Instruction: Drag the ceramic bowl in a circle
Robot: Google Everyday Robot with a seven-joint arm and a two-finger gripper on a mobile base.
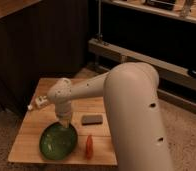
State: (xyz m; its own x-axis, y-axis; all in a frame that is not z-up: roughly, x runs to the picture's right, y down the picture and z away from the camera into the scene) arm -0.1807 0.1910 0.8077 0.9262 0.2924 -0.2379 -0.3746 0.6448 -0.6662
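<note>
The ceramic bowl is wide, round and glossy green, sitting at the front left of the small wooden table. My gripper hangs from the white arm and reaches down to the bowl's far rim, touching or just above it. The arm's large white body covers the right side of the table.
A dark grey rectangular block lies just right of the gripper. A red-orange long object lies right of the bowl near the front edge. A small white item lies at the table's left side. Dark shelving runs behind.
</note>
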